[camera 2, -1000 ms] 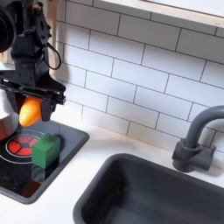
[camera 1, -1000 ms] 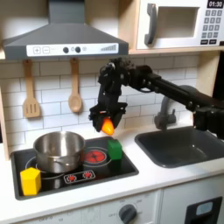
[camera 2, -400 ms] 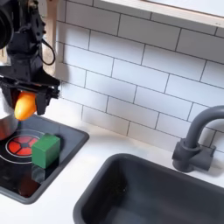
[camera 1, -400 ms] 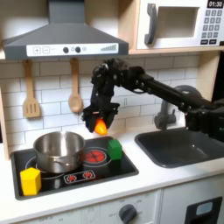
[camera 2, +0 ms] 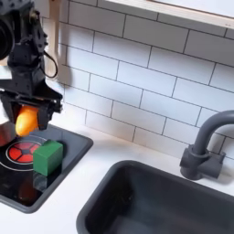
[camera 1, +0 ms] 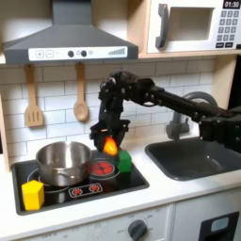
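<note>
The gripper [camera 1: 109, 143], jaws clamped on an orange carrot-like toy [camera 2: 27, 119], hangs above the stove's red burner [camera 1: 99, 168], right of the steel pot [camera 1: 63, 161]; good handling keeps the carrot clear of the green block [camera 2: 47, 155].

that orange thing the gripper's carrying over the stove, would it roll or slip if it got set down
The orange piece looks smooth and rounded with a tapered end, so it would probably roll on the flat stove top. It looks like hard, glossy plastic, likely stiff, light and a bit slippery. The gripper grips it at its top, so it could pivot.
</note>
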`<move>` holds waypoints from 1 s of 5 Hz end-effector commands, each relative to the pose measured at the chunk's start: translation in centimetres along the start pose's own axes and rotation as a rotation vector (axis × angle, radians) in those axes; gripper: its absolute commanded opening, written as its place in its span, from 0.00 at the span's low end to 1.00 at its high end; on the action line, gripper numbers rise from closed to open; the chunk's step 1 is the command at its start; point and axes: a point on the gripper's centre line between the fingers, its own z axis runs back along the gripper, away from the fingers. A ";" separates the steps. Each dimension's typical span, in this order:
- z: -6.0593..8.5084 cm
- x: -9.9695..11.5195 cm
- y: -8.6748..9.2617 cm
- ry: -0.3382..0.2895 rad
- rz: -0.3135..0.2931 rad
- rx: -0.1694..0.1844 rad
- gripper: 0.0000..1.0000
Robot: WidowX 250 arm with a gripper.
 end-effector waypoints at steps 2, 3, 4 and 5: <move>-2.2 -1.3 0.6 0.076 0.012 0.013 0.00; -2.7 -1.6 0.8 0.097 0.021 0.020 0.00; -2.9 -1.9 1.0 0.112 0.020 0.026 0.00; -3.3 -2.5 1.4 0.144 0.025 0.031 0.00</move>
